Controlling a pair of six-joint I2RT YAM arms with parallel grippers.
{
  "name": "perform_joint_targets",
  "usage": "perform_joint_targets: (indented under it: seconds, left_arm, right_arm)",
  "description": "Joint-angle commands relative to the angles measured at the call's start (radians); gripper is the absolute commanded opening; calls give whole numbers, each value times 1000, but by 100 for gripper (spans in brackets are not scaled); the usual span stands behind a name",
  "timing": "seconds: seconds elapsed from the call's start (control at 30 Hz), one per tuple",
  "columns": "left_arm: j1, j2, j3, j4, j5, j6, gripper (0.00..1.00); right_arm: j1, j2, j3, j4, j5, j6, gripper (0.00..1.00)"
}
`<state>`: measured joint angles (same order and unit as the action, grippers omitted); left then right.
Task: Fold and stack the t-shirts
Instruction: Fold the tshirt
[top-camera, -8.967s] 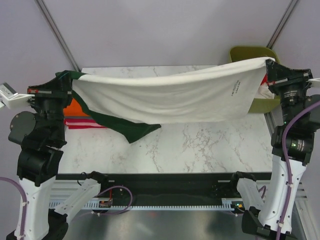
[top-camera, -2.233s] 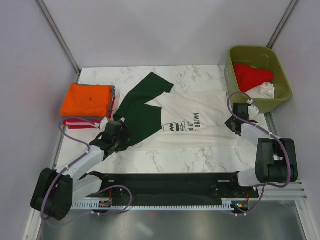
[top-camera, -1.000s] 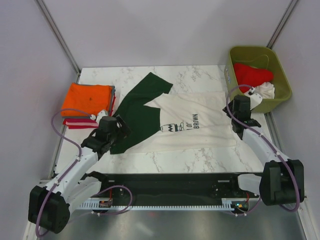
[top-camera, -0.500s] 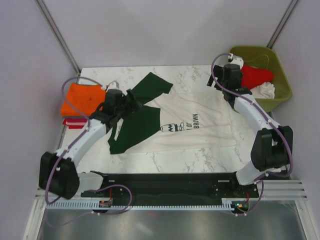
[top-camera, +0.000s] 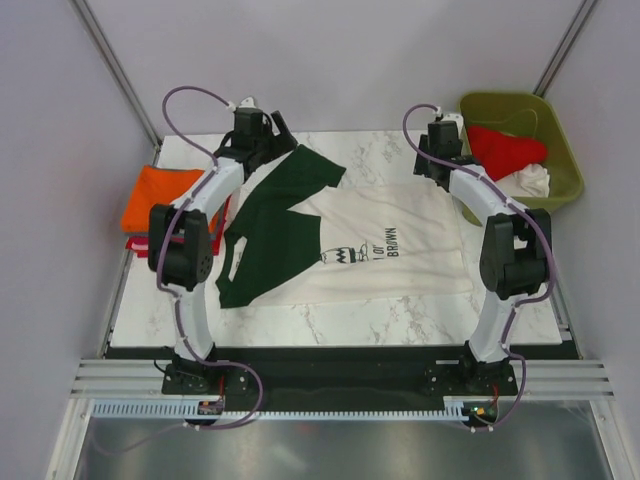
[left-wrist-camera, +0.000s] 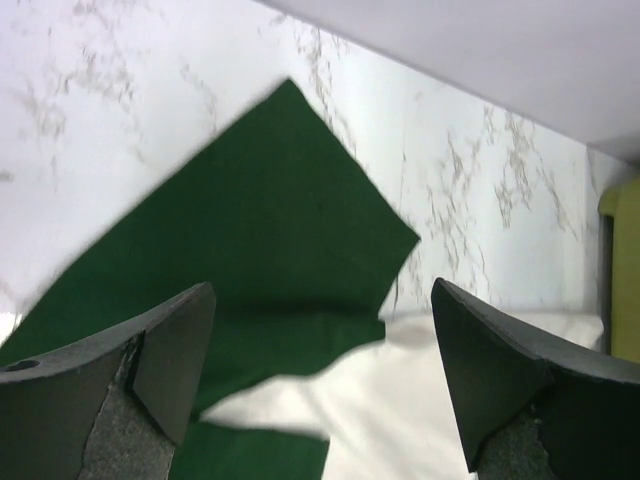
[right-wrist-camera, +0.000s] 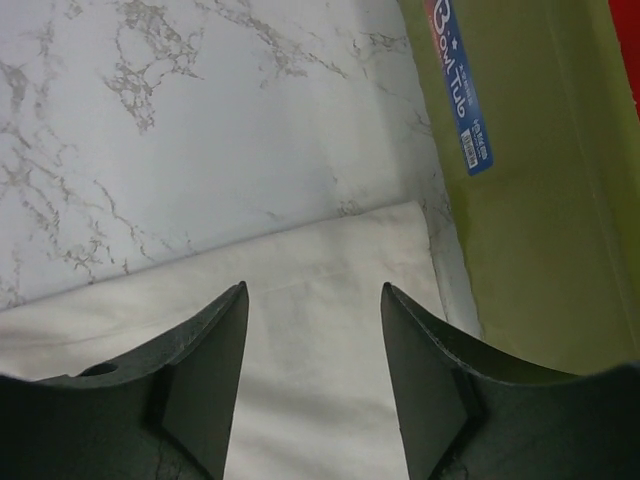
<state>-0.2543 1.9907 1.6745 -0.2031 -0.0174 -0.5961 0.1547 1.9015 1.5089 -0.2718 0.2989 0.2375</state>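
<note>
While flat, cream t-shirt (top-camera: 400, 255) beneath left tool (left-wrist-camera: 320, 290) and right tool (right-wrist-camera: 312, 290).

A white marble-patterned tabletop (top-camera: 380, 322), veined in grey, fills the middle of the overhead view. Plain pale walls (top-camera: 350, 60) with a faint lilac cast close it in at the back and on both sides. Two thin metal struts run diagonally up the back corners, one on the left (top-camera: 112, 62) and one on the right (top-camera: 566, 48). A black panel (top-camera: 330, 365) edges the near side of the tabletop, flanked by silver aluminium rails (top-camera: 110, 375), with a white slotted cable channel (top-camera: 340, 408) nearer still. Below that lies a dull grey sheet (top-camera: 330, 452), possibly brushed metal. The light is soft and even, and shadows are faint.
</note>
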Motion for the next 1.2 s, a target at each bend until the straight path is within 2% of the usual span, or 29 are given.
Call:
perform_joint_targets:
  seconds: [0.0,0.13,0.33,0.43,0.83,0.97,1.07,1.17]
  left_arm:
    - [10,141,163,11,54,50,95]
    - [12,313,396,-21,63,74,93]
    - [43,485,543,-25,97,32,88]
    - [55,539,576,-22,109,-2,83]
    - [56,675,695,-101,74,-4,83]
    - [58,675,702,-122,51,-7,82]
    - [56,675,706,-131,83,2,74]
    - [52,680,705,-150,125,1,72]
  right_arm:
    - [0,60,80,-21,106,-35,63]
    - [-7,128,115,-29,123,-26,63]
    - [-10,195,129,-18,143,-24,63]
    - [-14,199,102,19,141,-17,63]
    - [-18,134,16,109,88,3,63]
    - [-23,120,-6,125,65,14,63]
    - [-32,114,-15,132,42,23,63]
    - [-40,113,-15,132,26,26,63]
